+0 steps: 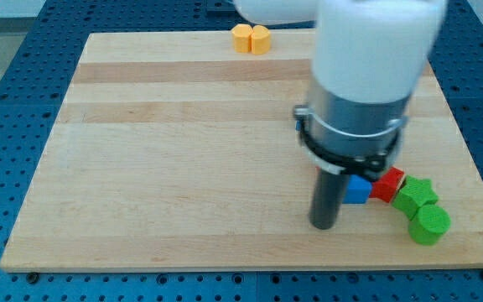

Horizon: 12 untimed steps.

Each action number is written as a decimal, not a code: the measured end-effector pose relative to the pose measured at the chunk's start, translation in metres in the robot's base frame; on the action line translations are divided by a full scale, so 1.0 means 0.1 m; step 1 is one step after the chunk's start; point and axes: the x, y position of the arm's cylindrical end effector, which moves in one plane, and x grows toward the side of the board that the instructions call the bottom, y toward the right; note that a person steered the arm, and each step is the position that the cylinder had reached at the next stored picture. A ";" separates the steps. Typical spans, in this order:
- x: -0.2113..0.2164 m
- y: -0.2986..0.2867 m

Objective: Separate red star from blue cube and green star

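Observation:
My tip (323, 226) rests on the wooden board near the view's bottom right. The blue cube (358, 190) lies just right of the rod, touching or almost touching it. The red star (388, 184) sits against the blue cube's right side. The green star (415, 195) sits against the red star's right side. The three form a tight row. The arm's white and grey body hides the board above them.
A green round block (429, 225) lies just below the green star, near the board's bottom right corner. Two yellow-orange blocks (251, 39) sit together at the board's top edge. The board's right edge (468, 168) and bottom edge are close to the cluster.

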 end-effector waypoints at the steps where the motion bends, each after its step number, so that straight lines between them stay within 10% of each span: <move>1: 0.00 0.38; 12: -0.67 1.23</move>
